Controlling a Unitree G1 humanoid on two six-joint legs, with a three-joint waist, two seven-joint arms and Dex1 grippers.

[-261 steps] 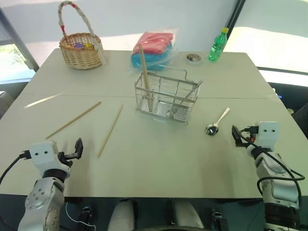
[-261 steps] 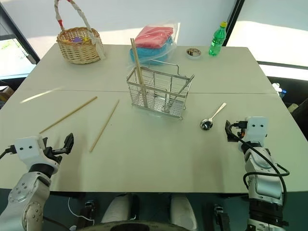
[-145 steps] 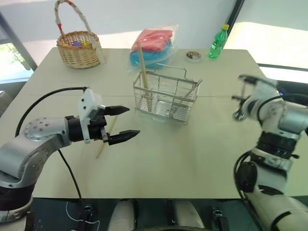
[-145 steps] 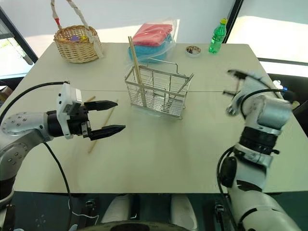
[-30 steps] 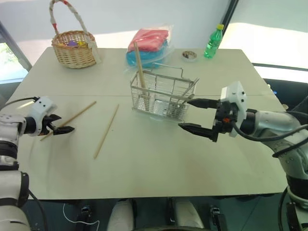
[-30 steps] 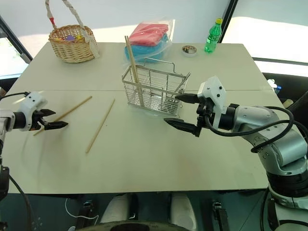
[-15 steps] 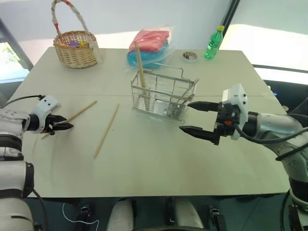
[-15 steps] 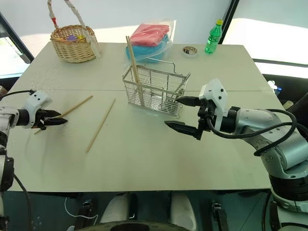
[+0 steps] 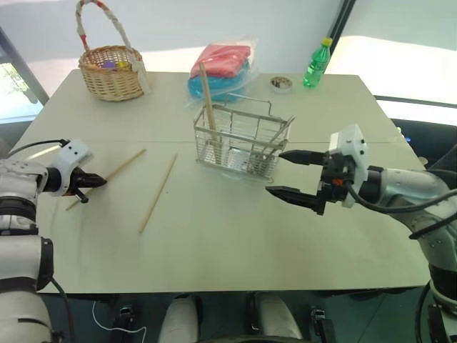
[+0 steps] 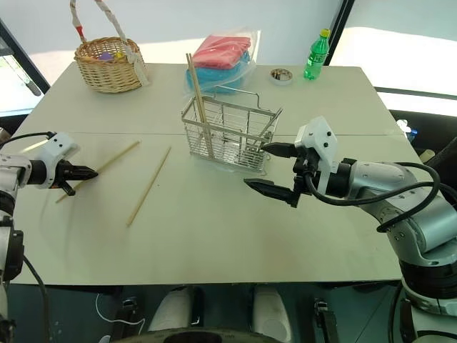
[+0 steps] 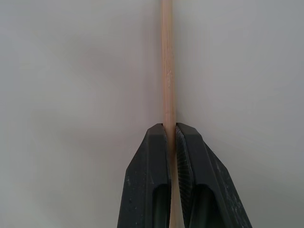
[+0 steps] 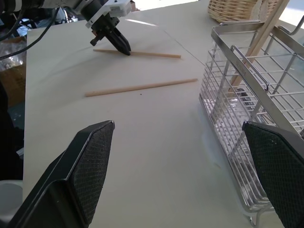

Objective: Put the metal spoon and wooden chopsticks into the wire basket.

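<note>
As the left tool (image 9: 91, 181) is finishing its squeeze at the near-left edge of the pale grey bench (image 9: 214, 243), the head views are showing its black fingers, spread wide a second ago, now pinched on the middle of one long pale wooden chopstick (image 9: 114, 175), which is lying slantwise on the bench. A second loose chopstick (image 9: 158, 193) is lying just to the right of it, apart. One more wooden stick (image 9: 208, 96) is already standing in the rectangular silver wire-grid basket (image 9: 243, 143) at mid-bench, and a slim shiny handle, likely the small metal spoon (image 9: 278, 137), is leaning inside its right end. The right tool (image 9: 289, 174) is hovering just right of the basket, black fingers spread wide and empty, as it was a second ago.

Along the left wrist view, the two fingers (image 11: 154, 180) are pressing flat against the stick (image 11: 166, 66) from both sides.

From the right wrist view, the left tool (image 12: 114, 40) is sitting on its chopstick (image 12: 152, 54) beyond the loose one (image 12: 142, 87).

With the grip made, lifting and carrying to the basket probably come next.
</note>
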